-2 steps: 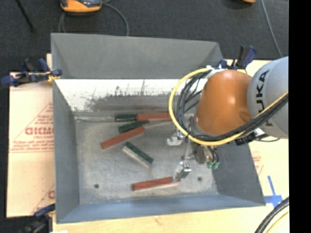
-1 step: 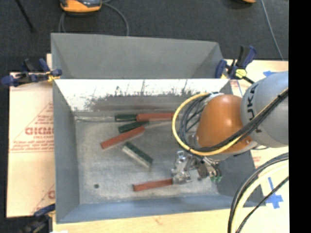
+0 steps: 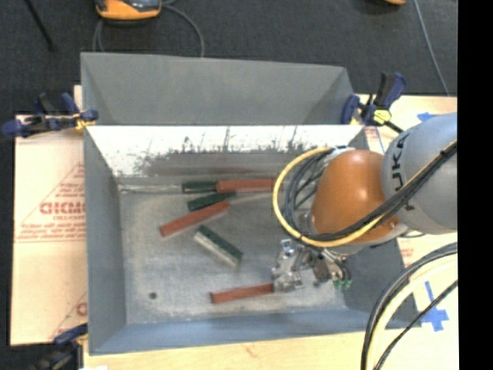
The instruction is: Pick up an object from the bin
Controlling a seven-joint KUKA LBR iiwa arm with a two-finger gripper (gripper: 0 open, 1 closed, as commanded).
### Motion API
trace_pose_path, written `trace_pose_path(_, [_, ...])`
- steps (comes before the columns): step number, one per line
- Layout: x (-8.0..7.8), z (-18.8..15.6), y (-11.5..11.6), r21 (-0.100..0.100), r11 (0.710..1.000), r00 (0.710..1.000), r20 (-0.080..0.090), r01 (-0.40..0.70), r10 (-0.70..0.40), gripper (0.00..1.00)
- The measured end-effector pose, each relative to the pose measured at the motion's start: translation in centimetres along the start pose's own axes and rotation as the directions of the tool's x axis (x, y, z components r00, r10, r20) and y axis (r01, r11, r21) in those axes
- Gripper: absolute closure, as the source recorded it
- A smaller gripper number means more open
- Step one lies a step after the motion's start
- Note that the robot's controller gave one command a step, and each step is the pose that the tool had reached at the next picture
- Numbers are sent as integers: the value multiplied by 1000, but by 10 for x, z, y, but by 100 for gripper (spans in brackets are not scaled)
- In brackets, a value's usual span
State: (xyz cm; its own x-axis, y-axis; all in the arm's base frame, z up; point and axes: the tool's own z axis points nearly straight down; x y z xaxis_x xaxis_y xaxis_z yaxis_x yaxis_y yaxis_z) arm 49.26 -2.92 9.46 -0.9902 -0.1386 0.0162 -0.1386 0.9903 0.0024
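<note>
My gripper (image 3: 286, 276) hangs low in the bin's front right part, under the orange cover. Its metal fingertips stand right at the right end of a red-brown flat stick (image 3: 241, 292) that lies along the bin's front. Whether the stick's end is between the fingers cannot be made out. A short green and grey block (image 3: 218, 245) lies slanted a little to the left of the gripper, apart from it.
Farther back lie a long red-brown stick (image 3: 192, 220), a dark green stick (image 3: 205, 201), and a green and red-brown stick (image 3: 229, 184) along the back wall. The arm with its cables covers the bin's right side.
</note>
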Motion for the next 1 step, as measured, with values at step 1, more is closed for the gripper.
trace_pose_path(1, [-21, -139, -3, 4, 997, 997, 20, 79, -79, 100])
